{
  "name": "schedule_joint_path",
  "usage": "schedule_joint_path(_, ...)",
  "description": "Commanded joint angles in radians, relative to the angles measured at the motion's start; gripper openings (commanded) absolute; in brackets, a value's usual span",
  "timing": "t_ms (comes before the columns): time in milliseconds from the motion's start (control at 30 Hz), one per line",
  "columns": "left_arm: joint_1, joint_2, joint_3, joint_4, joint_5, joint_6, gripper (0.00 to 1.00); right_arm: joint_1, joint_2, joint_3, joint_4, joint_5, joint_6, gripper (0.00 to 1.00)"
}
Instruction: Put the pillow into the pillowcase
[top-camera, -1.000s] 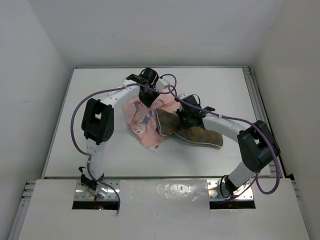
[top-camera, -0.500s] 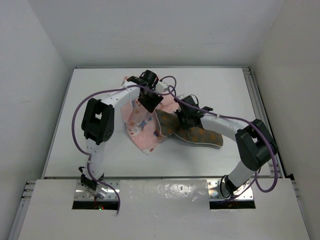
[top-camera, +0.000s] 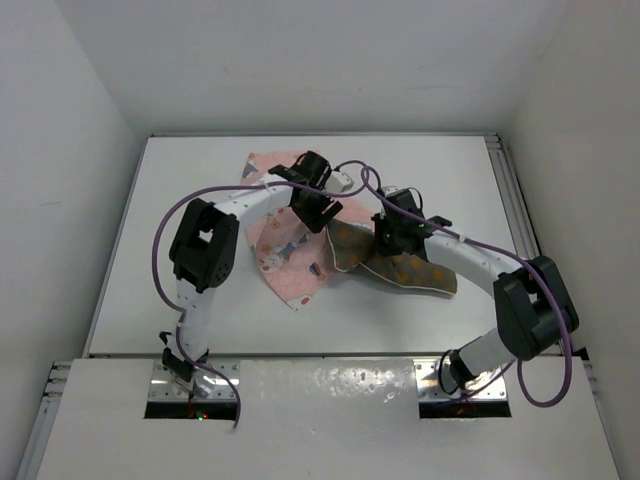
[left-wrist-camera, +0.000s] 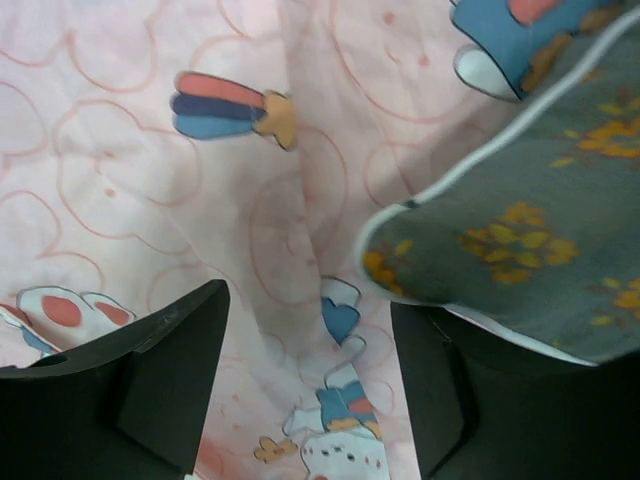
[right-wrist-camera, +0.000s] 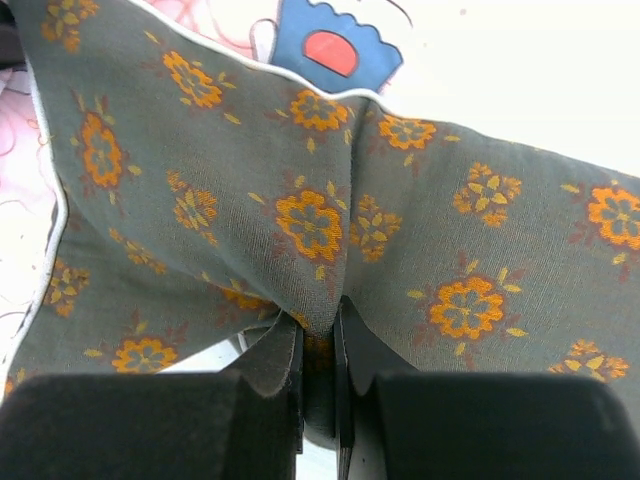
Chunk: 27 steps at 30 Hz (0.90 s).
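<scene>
Table (top-camera: 440, 180) — white, bearing all below. Pillowcase (top-camera: 285, 255): pink, bunny print, lying rumpled left of centre; I cannot pick out its mouth in any view. Pillow (top-camera: 420, 272): olive-grey with orange flowers and white piping, lying right of the pillowcase, its left end resting over the pink cloth and, as far as I can tell, not inside it. My right gripper (right-wrist-camera: 320, 345): jaws pressed together on a pinched ridge of the pillow's cover, near its middle. My left gripper (left-wrist-camera: 305, 400): jaws spread wide, gripping nothing, pink cloth lying below and between them. Hazards, as I judge them: my right pinch has only a fold of fabric, so a hard push could pull the cover free or drag the pillow across the pillowcase rather than into it. My left jaws, closing where they stand, might take both layers and seal the mouth. The loose pillowcase might simply slide along the table with the pillow. Position: in the left wrist view a piped corner of the pillow sits just above the finger (left-wrist-camera: 450, 400) on that view's right, with a soft crease of pillowcase running up the gap — in the right wrist view the pillow spreads to either side of my closed jaws.
</scene>
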Motion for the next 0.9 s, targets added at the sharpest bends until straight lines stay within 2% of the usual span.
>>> schedule_joint_path(0,-0.009,0.029,-0.012,0.118,-0.052,-0.026,0.64,-0.021,-0.029,-0.011,0.035,-0.004,0.058,0.00)
schedule_joint_path(133,-0.028,0.061,-0.027,0.131,-0.148,0.000,0.64,-0.034,-0.046,-0.028,0.031,0.036,0.087,0.00)
schedule_joint_path(533,-0.028,0.061,-0.058,0.135,-0.199,0.002,0.51,-0.065,-0.051,-0.063,0.043,0.023,0.104,0.00)
schedule_joint_path(867,-0.028,0.032,-0.026,0.132,-0.263,-0.016,0.52,-0.064,-0.024,-0.078,0.052,0.010,0.111,0.00)
